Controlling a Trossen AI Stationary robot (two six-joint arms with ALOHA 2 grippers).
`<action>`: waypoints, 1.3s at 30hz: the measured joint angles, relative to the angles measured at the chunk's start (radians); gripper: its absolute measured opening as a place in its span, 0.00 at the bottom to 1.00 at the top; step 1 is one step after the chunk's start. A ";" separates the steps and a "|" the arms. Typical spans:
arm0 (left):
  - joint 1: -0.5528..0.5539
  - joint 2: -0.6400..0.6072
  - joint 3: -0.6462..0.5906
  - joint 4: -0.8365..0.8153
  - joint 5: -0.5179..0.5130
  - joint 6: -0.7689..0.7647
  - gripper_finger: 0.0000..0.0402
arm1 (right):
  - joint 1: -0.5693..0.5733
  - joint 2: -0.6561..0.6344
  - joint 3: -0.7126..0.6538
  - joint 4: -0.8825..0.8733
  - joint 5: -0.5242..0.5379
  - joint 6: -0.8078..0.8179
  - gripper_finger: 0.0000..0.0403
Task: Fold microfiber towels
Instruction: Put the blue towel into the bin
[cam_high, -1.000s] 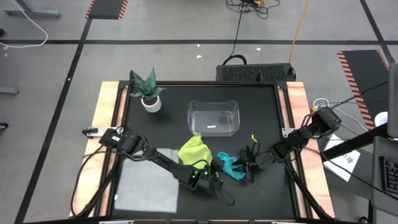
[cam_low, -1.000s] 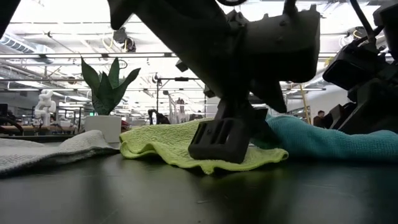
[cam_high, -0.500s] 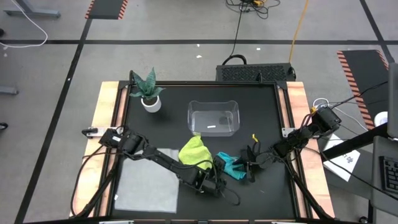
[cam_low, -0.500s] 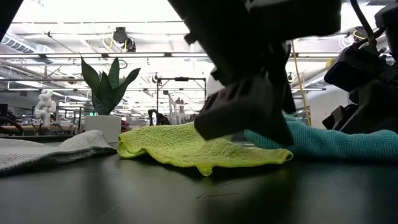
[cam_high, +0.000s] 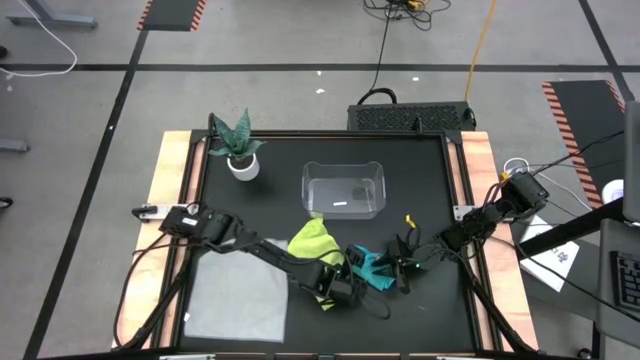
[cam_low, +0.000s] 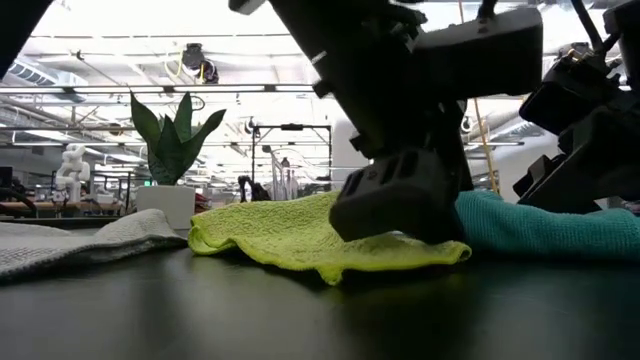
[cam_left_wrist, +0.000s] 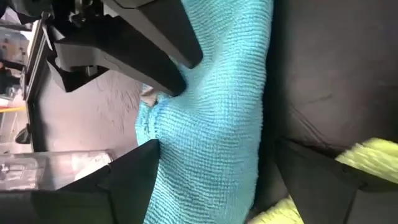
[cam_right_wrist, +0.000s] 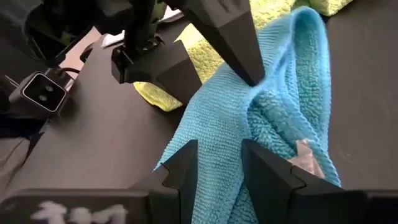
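Where both grippers meet it, the teal towel (cam_right_wrist: 273, 124) lies bunched and ridged.

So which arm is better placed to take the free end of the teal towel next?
Probably the left. The left gripper hangs open with the teal towel between its fingers, while the right gripper is open less wide over the same towel.

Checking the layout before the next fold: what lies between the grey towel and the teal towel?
The yellow-green towel lies between the grey towel and the teal towel, with the left gripper over it; high view.
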 joint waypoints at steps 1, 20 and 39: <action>0.007 0.012 0.002 0.009 0.003 0.007 0.78 | 0.000 0.000 0.000 0.000 0.000 0.000 0.28; 0.039 0.033 -0.002 0.053 -0.035 0.139 0.06 | 0.020 0.000 0.000 0.022 -0.053 -0.021 0.28; 0.014 -0.115 -0.008 -0.051 -0.331 0.154 0.03 | 0.075 -0.002 0.001 0.096 -0.053 -0.083 0.28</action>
